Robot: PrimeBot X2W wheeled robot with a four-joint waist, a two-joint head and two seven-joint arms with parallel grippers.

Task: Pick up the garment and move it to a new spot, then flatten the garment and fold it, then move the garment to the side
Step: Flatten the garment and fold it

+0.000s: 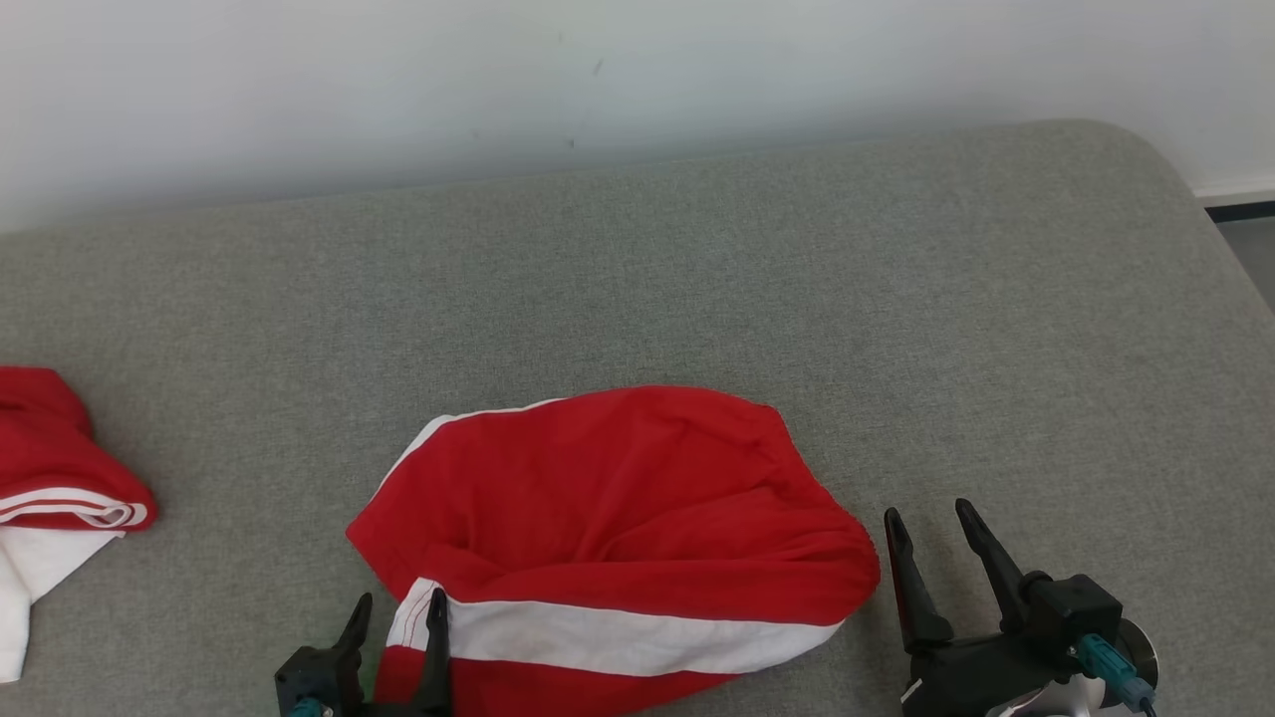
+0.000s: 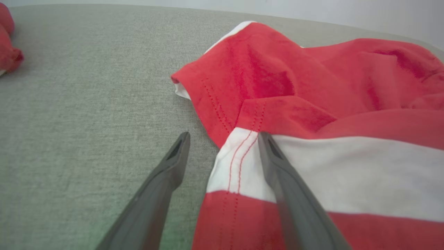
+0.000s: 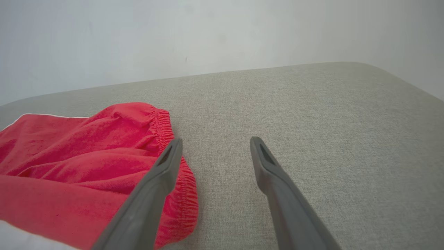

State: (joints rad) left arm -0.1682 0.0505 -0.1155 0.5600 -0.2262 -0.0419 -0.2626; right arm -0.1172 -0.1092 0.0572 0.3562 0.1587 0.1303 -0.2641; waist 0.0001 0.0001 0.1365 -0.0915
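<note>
Grey woven fabric covers the broad padded surface (image 1: pixel 896 299), which runs back to a pale wall (image 1: pixel 598 80). Near its front edge, about midway across, lies the garment (image 1: pixel 618 498), red with a white band, bunched and creased rather than flat.

The left pincer (image 1: pixel 398 597) stands with its jaws spread at the garment's left end. One finger is over the white band and the other over bare fabric, so the stitched hem (image 2: pixel 239 152) sits between them, lined up for a pinch on that edge. The right pincer (image 1: pixel 928 511), also spread wide and holding nothing, sits just beside the gathered elastic edge (image 3: pixel 163 125) at the opposite end.

Judging by this, both ends are being addressed so the cloth lifts stretched instead of balled up; the pickup is not yet made.

Well apart, at the far left, lies a second red-and-white garment (image 1: pixel 50 458).
</note>
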